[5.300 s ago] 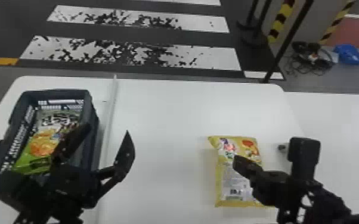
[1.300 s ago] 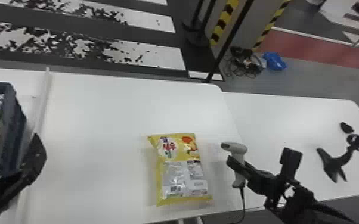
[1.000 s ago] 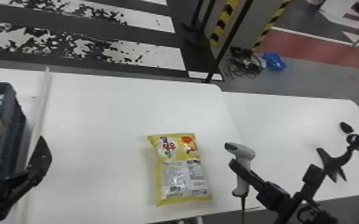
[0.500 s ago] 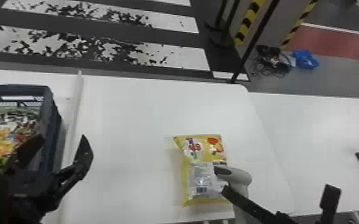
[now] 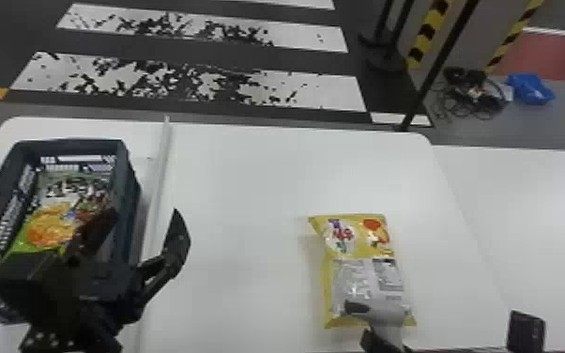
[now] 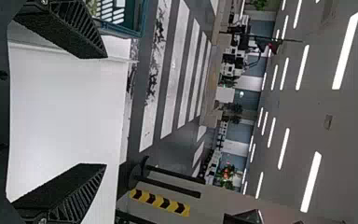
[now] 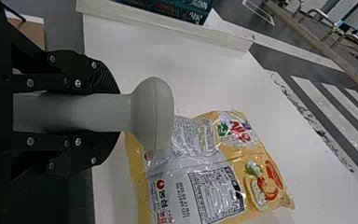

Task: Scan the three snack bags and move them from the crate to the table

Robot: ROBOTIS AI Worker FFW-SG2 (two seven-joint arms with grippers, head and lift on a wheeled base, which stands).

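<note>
In the head view my left gripper (image 5: pixel 141 229) stands open over the right side of the dark crate (image 5: pixel 129 188); its fingers are also spread in the left wrist view (image 6: pixel 103 112). Inside the crate lie an orange and green snack bag (image 5: pixel 47 227) and a bag with a pale, dark-patterned top (image 5: pixel 72 188). A yellow snack bag (image 5: pixel 361 263) lies on the table, its printed panel up. My right gripper (image 5: pixel 382 335) is shut on the grey scanner (image 5: pixel 385 312), held above that bag's near end. The right wrist view shows the gripper (image 7: pixel 114 112) around the scanner's handle (image 7: pixel 88 112).
A raised white strip (image 5: pixel 157 188) runs along the white table (image 5: pixel 239 188) beside the crate. A second white table (image 5: pixel 539 211) adjoins at the right. Beyond the far edge stands a black pole (image 5: pixel 436 65).
The head view has swung back left, bringing the whole crate into sight. My right gripper has carried the scanner left from the table's right part to over the yellow bag.
</note>
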